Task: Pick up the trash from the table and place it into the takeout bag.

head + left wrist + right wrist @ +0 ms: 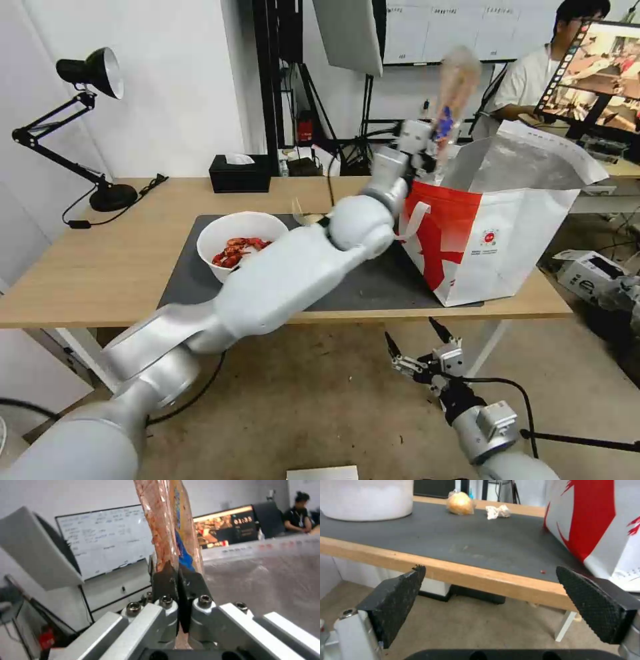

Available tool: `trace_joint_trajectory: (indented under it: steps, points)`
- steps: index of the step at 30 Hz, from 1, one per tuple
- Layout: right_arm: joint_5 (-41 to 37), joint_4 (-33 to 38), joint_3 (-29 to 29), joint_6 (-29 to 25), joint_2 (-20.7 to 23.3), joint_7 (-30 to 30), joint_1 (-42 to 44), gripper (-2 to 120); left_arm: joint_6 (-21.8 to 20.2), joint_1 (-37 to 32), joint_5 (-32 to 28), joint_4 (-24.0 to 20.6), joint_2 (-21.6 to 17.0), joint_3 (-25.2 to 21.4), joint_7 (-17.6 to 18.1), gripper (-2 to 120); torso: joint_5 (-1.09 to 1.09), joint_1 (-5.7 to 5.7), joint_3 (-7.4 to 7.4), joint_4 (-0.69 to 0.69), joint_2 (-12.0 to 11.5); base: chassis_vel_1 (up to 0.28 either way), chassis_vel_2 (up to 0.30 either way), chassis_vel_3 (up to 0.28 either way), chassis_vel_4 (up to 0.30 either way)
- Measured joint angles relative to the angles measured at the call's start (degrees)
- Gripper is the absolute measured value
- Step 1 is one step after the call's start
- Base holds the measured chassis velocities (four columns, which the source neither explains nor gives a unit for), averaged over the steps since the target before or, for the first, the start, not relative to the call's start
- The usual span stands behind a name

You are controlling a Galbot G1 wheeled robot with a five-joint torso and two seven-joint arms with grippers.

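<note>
While the left claw [433, 143] clamps the clear plastic bag [457, 87] on end, the takeout bag [507, 227] gapes just below.
Its long axis stands upright over the near rim; the right claw [421, 347] hangs splayed in front of the bench [100, 267].

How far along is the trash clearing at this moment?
Done: cannot tell, the takeout bag hides its inside. In hand: left end effector shut on a clear package with reddish contents, above the bag's mouth. Left: bowl of crayfish shells, bagged bun, crumpled tissue on the mat. Right end effector hangs open in front of the table edge.
</note>
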State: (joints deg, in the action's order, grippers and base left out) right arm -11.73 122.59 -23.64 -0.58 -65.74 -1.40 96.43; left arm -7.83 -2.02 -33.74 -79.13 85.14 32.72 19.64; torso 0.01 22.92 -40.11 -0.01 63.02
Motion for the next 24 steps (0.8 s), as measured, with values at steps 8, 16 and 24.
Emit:
trace_joint_trajectory:
  steps: [8, 16, 24]
  points:
    - [0.0, -0.8, 0.5, -0.3, -0.2, 0.0, -0.4, 100, 0.0, 0.1, -1.8, -0.1, 0.0, 2.0, -1.0, 0, -0.01, 0.0, 0.0, 0.02, 0.0, 0.0, 0.0, 0.0, 0.0]
    - [-0.3, -0.9, 0.6, -0.3, 0.3, 0.0, -1.0, 100, 0.0, -0.2, -5.4, -2.1, -0.5, 2.9, -0.8, 13, -0.01, 0.0, 0.0, 0.01, 0.0, 0.0, 0.0, 0.0, 0.0]
    - [-0.4, -0.8, 0.7, -0.3, 0.4, 0.1, -0.9, 100, 0.1, -0.2, -8.8, -4.3, -1.1, 2.7, 1.1, 46, -0.01, 0.0, 0.0, 0.01, 0.0, 0.0, 0.0, 0.0, 0.0]
